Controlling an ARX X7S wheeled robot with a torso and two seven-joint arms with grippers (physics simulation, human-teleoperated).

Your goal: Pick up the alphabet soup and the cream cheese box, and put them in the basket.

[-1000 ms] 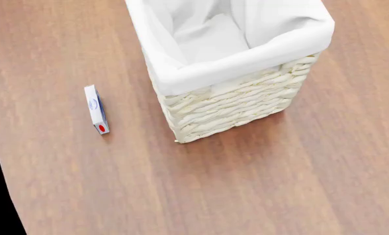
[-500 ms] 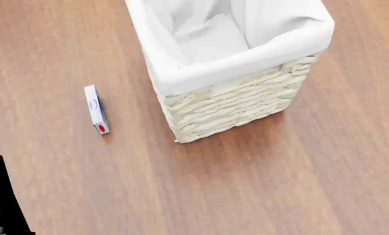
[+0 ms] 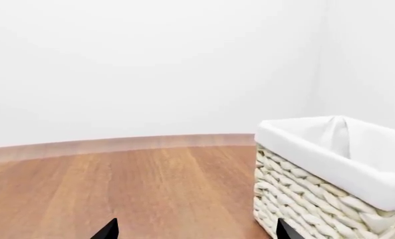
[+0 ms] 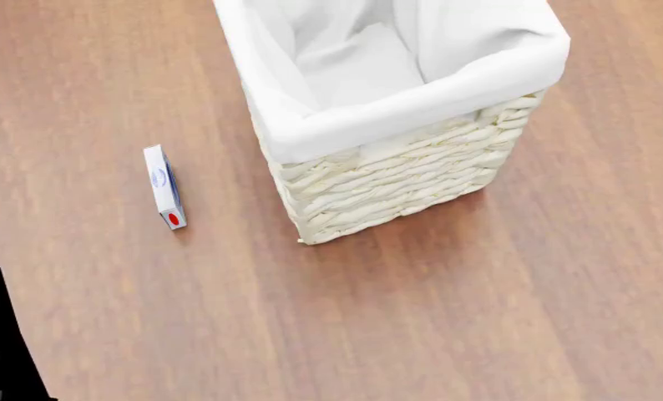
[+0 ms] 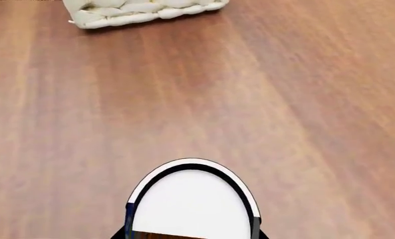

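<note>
basket (image 4: 398,180) of woven wicker, cloth-lined

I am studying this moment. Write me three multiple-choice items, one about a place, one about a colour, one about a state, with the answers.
1. In the head view, where does the cream cheese box lie?
A. Inside the basket
B. On the wooden surface, left of the basket and apart from it
C. Leaning against the basket's right wall

2. What colour is the basket's cloth liner?
A. Red
B. Blue
C. White

3. How do the left gripper's fingers stand?
A. Apart, with nothing between them
B. Shut on the box
C. Shut on the basket's rim

Answers:
1 B: the cream cheese box rests on the wooden surface, with bare wood between it and the basket.
2 C: the cloth liner folded over the rim is white.
3 A: the left gripper shows both fingers wide apart, with only wood between.
</note>
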